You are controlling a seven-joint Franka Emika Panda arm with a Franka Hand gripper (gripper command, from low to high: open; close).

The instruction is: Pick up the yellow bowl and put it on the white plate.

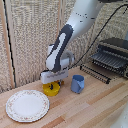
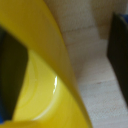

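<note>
The yellow vessel [image 1: 51, 90], a small shallow bright yellow bowl, sits on the wooden table just right of the white plating [image 1: 27, 105] in the exterior view. My gripper [image 1: 54, 84] is low over the bowl, at its rim. The wrist view shows the bowl's rim [image 2: 50, 55] very close. One dark finger [image 2: 11, 65] is inside the bowl and the other finger [image 2: 120, 42] is outside over bare wood. There is a clear gap between the outer finger and the rim. The jaws stand open astride the rim. The plate is large, round and white with a faint floral rim, and it has nothing on it.
A blue cup [image 1: 77, 83] stands on the table close to the bowl, on the exterior view's right. A toaster oven [image 1: 113, 56] with a wire rack sits at the back right. A woven screen wall runs behind the table.
</note>
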